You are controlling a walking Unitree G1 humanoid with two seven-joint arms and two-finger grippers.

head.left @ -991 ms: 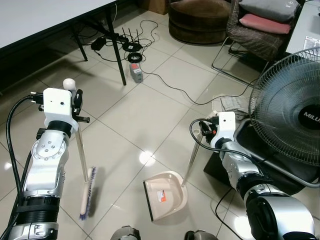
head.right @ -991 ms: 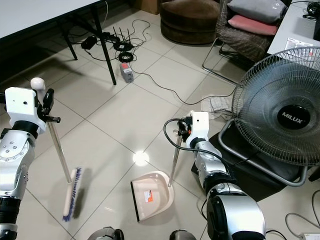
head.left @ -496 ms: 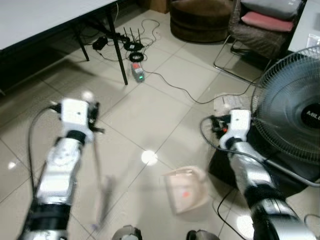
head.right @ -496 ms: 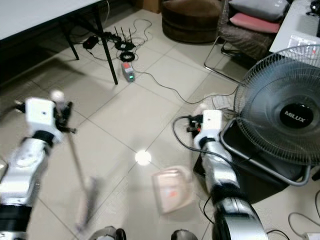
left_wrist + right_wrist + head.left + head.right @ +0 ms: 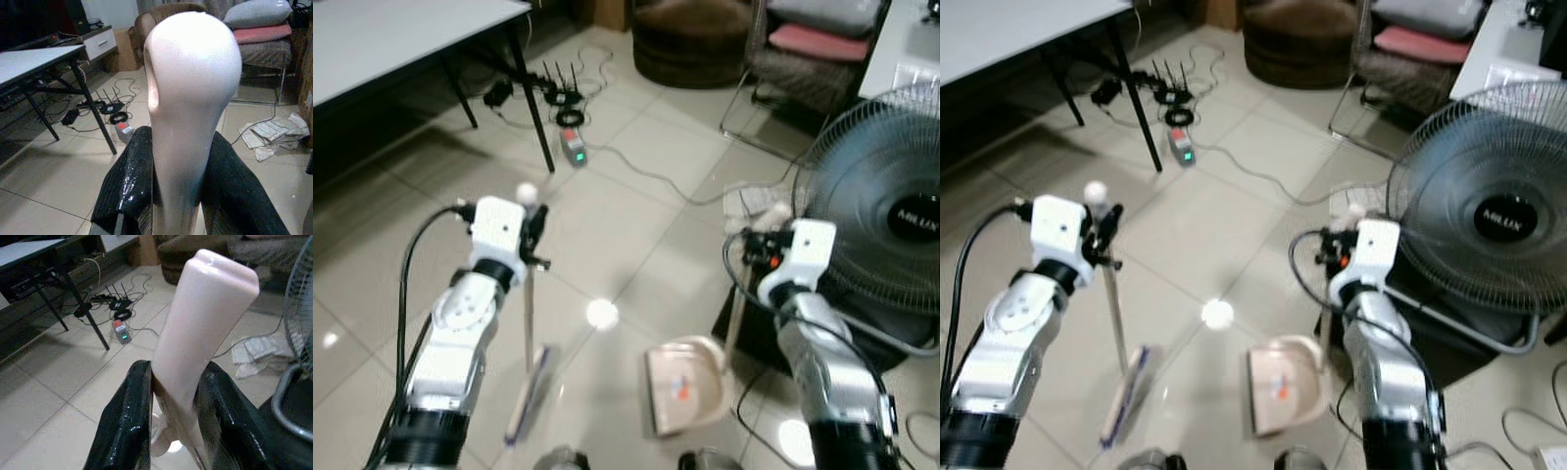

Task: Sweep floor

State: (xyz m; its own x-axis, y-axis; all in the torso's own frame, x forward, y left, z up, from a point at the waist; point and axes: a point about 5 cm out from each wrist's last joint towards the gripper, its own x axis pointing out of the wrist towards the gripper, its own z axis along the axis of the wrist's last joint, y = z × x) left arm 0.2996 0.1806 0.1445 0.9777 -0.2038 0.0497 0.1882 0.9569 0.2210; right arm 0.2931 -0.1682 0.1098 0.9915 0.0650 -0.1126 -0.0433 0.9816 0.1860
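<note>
My left gripper [image 5: 176,196] pinches the cream-knobbed metal broom [image 5: 530,392], lower left; my right gripper [image 5: 173,426] clamps the pale pink plastic dustpan [image 5: 685,397], lower centre, risking snagging the grey floor cable [image 5: 646,176].

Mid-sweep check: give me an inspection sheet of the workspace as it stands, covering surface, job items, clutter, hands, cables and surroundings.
Surface: beige tiled floor, glossy, with a light reflection; no debris can be made out in the blurred views.
Job's things: broom with its head on the floor to the robot's left; dustpan on the floor to its right.
Clutter: crumpled papers on the floor near the fan.
Hands: left hand shut on the broom's handle top; right hand shut on the dustpan's handle.
Cables: tangle of cables with a power strip by the table leg.
Surroundings: table, standing fan, wicker chair.
</note>
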